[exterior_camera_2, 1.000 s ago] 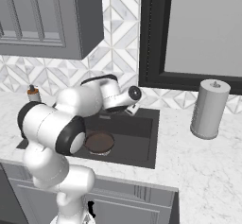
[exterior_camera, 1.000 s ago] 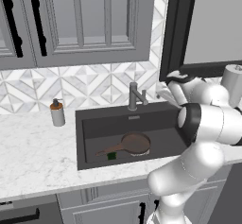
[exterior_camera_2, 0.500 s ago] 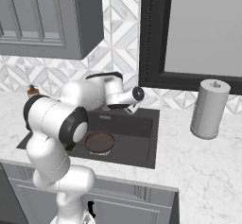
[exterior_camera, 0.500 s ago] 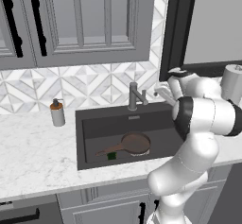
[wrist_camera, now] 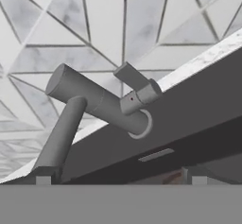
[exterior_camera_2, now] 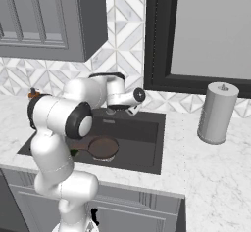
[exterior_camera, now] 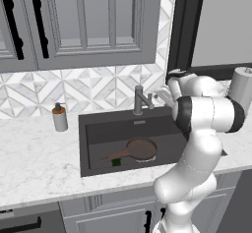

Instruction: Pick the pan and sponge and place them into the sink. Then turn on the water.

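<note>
Left base view: pan (exterior_camera: pixel 141 149) and sponge (exterior_camera: pixel 116 162) lie in sink (exterior_camera: pixel 98 125).

pan (exterior_camera: pixel 141 149) in sink (exterior_camera: pixel 93 129) | sponge (exterior_camera: pixel 116 162) in sink, by pan handle | faucet (exterior_camera: pixel 139 99) behind sink | claw (exterior_camera: pixel 161 97) right of faucet | bottle (exterior_camera: pixel 60 117) on surface (exterior_camera: pixel 34 153), left of sink

arm (exterior_camera: pixel 197 129): glossy white rounded links | joints: dark bands | base: white, bulbous
</note>
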### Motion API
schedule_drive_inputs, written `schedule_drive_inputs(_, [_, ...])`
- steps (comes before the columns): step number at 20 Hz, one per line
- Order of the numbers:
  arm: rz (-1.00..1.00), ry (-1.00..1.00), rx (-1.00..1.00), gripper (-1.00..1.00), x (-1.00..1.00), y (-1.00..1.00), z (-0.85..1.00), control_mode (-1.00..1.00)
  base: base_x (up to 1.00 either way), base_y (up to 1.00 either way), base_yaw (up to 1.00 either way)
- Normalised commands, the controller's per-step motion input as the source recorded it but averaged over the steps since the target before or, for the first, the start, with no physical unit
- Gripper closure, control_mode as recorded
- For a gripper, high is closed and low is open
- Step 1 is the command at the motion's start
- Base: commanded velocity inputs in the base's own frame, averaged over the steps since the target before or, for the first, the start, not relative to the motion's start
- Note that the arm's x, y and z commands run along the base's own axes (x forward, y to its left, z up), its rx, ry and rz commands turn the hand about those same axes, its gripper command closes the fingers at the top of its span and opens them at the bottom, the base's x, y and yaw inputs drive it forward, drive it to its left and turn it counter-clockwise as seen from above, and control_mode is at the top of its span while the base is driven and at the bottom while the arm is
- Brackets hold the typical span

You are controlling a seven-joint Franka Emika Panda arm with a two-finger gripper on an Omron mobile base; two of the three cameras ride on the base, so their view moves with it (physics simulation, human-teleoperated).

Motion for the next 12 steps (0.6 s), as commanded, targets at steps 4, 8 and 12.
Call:
schedule_drive_inputs(4, [0.00,0.00,0.04,-1.00,0.32,0.00,-0.10,-1.00,0.00,0.00,0.00])
schedule_drive_inputs(8, [0.00,0.00,0.00,-1.00,0.26,0.00,-0.18,-1.00,0.00,0.00,0.00])
schedule_drive_inputs(12, [0.00,0.00,0.00,-1.00,0.21,0.00,-0.19,-1.00,0.00,0.00,0.00])
